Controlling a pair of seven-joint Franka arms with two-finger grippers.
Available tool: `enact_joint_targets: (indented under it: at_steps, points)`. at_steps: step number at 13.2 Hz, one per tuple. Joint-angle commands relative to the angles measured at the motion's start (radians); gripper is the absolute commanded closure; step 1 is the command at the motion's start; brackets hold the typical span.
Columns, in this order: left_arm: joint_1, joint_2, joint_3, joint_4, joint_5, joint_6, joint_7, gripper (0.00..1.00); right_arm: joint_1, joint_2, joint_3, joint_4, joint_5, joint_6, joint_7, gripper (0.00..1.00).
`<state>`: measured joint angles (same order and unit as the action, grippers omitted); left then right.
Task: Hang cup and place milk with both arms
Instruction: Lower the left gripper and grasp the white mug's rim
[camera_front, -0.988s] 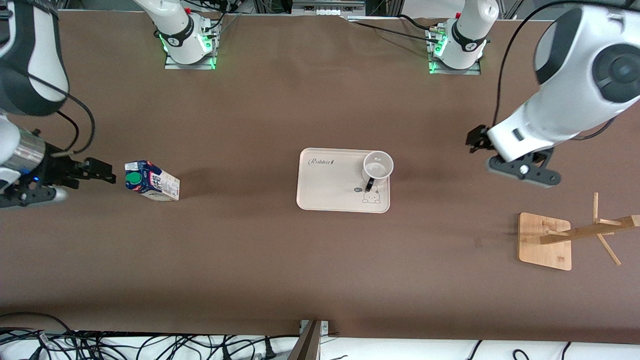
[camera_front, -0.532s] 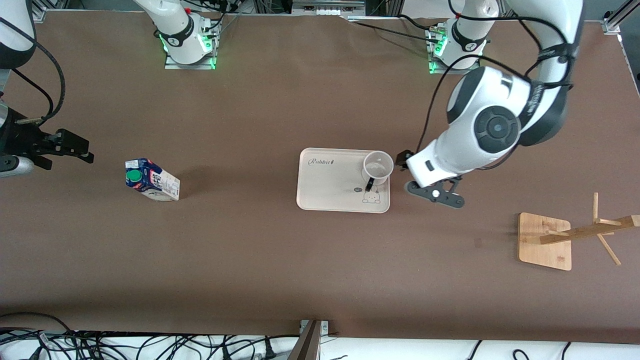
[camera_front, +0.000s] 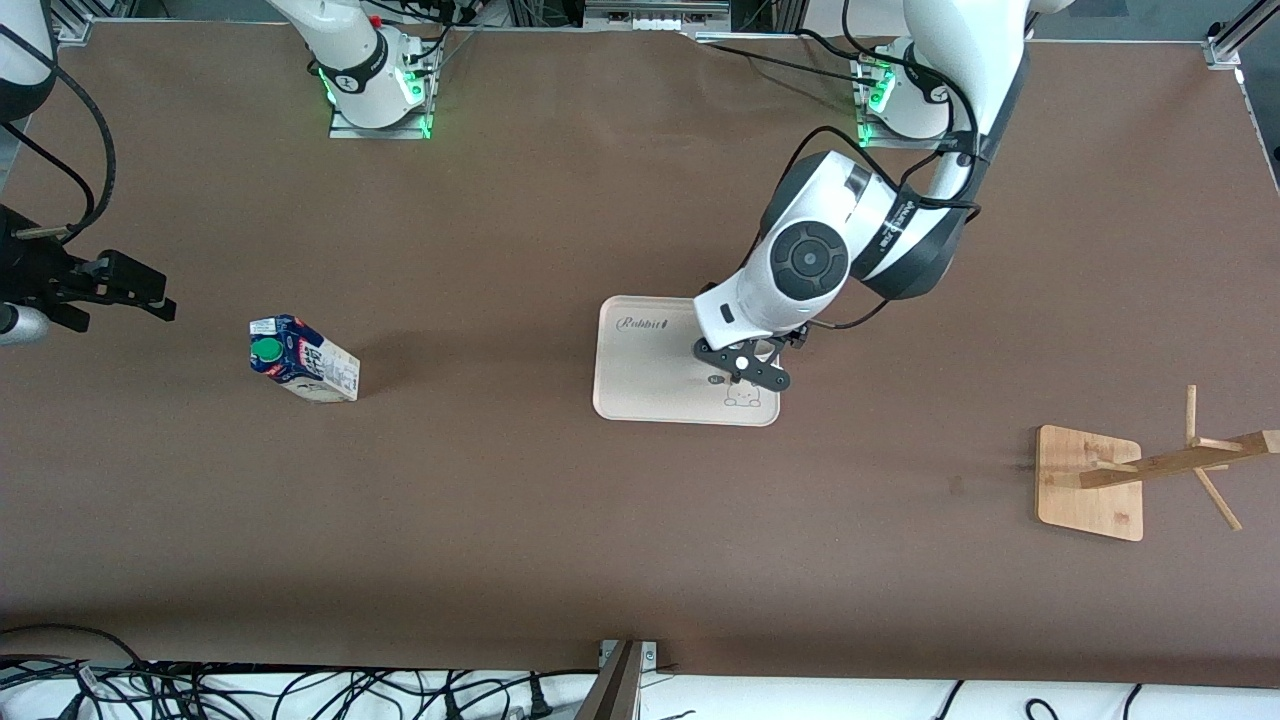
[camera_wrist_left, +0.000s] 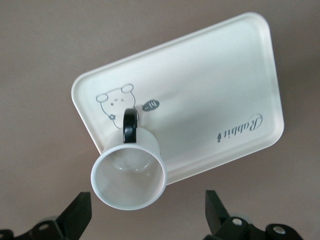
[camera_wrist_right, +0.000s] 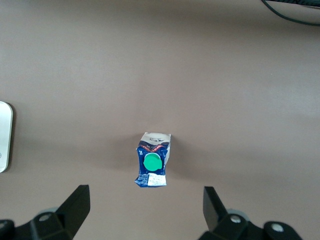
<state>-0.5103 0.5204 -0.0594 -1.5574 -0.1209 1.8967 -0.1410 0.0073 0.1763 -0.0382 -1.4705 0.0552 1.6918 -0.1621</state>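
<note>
The white cup (camera_wrist_left: 128, 177) stands upright in a corner of the cream tray (camera_wrist_left: 210, 95), its black handle (camera_wrist_left: 129, 125) pointing away from my left gripper (camera_wrist_left: 147, 220). That gripper is open, hangs over the cup's rim and touches nothing. In the front view the left arm's wrist (camera_front: 800, 262) hides the cup. The milk (camera_front: 302, 361) stands on the table toward the right arm's end and also shows in the right wrist view (camera_wrist_right: 152, 165). My right gripper (camera_wrist_right: 145, 210) is open and empty, in the air beside the milk at the table's end (camera_front: 145, 290).
A wooden mug rack (camera_front: 1095, 482) with slanted pegs stands toward the left arm's end, nearer the front camera than the tray (camera_front: 645, 385). The tray's edge shows in the right wrist view (camera_wrist_right: 4, 135). Cables lie along the table's near edge.
The left arm has swung from the rack's end of the table over the tray and now covers the cup. The right gripper has drawn a little away from the milk.
</note>
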Motion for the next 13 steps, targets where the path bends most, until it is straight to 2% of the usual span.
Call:
enact_joint_targets:
  at_steps: [1,3,5,7,8,11,12,13]
  points:
    - [-0.033,-0.040,0.010,-0.120,0.059,0.083,0.011,0.00,0.002,0.006,0.012,0.025,-0.018,-0.020,0.023,0.00]
    - [-0.056,-0.071,0.009,-0.257,0.069,0.261,0.009,0.00,0.002,0.006,0.014,0.025,-0.017,-0.021,0.023,0.00]
    - [-0.071,-0.073,0.009,-0.315,0.069,0.378,0.009,0.00,0.002,0.006,0.011,0.025,-0.015,-0.017,0.023,0.00]
    - [-0.082,-0.069,0.009,-0.340,0.070,0.390,0.009,0.00,0.002,0.006,0.012,0.025,-0.012,-0.017,0.023,0.00]
    - [-0.082,-0.066,0.010,-0.349,0.070,0.392,0.012,0.06,0.002,0.008,0.014,0.027,-0.012,-0.014,0.021,0.00]
    - [-0.083,-0.063,0.010,-0.352,0.079,0.392,0.014,0.74,0.003,0.008,0.014,0.027,-0.012,-0.012,0.023,0.00]
    - [-0.085,-0.063,0.010,-0.352,0.079,0.392,0.012,0.90,0.003,0.008,0.014,0.027,-0.014,-0.009,0.023,0.00]
    - [-0.083,-0.062,0.009,-0.351,0.079,0.392,0.012,0.99,0.003,0.008,0.014,0.026,-0.015,-0.009,0.021,0.00]
